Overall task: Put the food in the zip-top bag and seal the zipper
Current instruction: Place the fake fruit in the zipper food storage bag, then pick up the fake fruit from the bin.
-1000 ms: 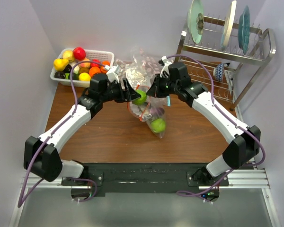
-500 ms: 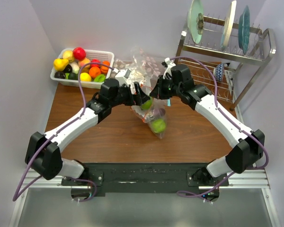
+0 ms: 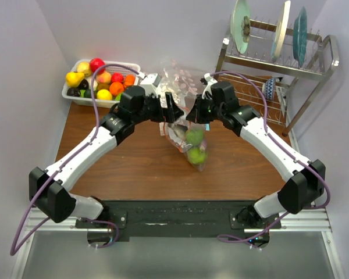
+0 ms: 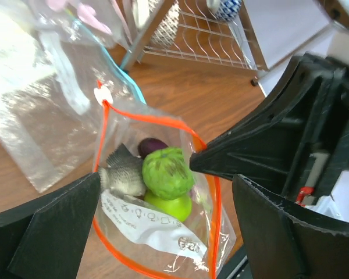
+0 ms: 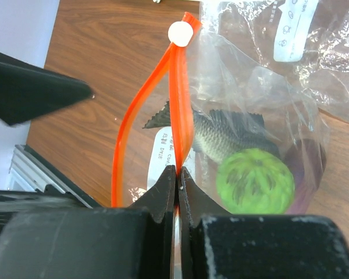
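Surface: wooden table [image 3: 134,168].
Left gripper [image 3: 173,112]: I see it spread wide, empty.
Right gripper [image 5: 177,174]: clamped on zipper [image 5: 180,104].
Zip-top bag [image 5: 250,99]: green fruit [image 5: 255,180], toy fish [image 5: 221,136] inside.

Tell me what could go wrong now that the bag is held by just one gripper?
The right gripper pinches only one thin spot of the zipper, so the loaded zip-top bag may slip free. Its mouth gapes open with green food near the top; a tilt could spill it. The left gripper hovers open right by the mouth and might snag the blue-green-strip bag lying behind.
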